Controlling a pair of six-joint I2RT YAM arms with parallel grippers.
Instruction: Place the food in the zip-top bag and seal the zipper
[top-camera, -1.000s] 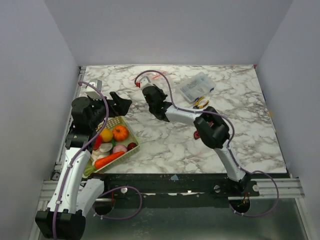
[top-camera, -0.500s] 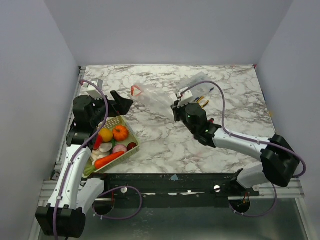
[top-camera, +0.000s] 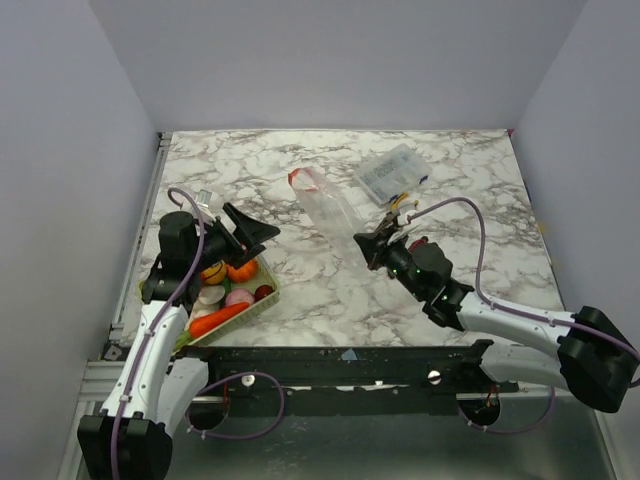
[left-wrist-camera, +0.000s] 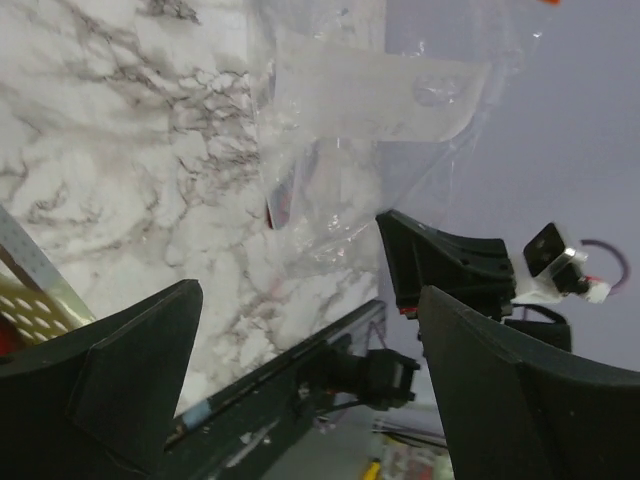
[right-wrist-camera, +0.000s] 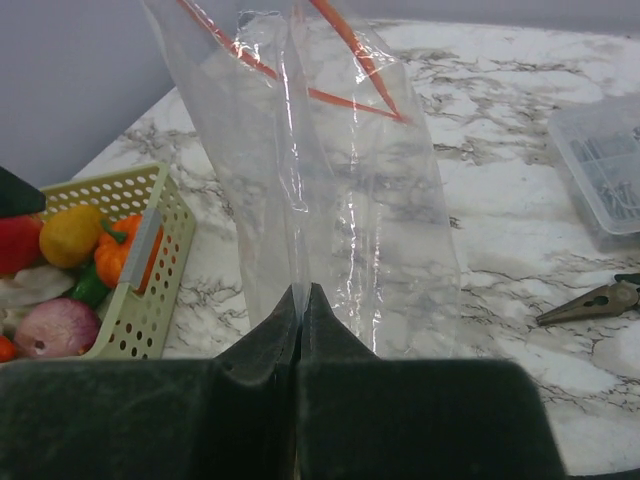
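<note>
Marble table (top-camera: 330, 290), green mesh basket (right-wrist-camera: 135, 325) near-left, clear parts box (top-camera: 393, 172) far right, pliers (right-wrist-camera: 585, 305) beside it

Bright even light, soft shadows, glints on the zip-top bag (right-wrist-camera: 340, 200), close foregrounds soft

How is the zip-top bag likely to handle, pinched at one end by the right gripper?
Probably floppy: the zip-top bag creases and folds above the right gripper. Likely very light, since it is thin clear film with nothing visible inside. Its zipper mouth, unsupported at the far end, may sag shut.
</note>
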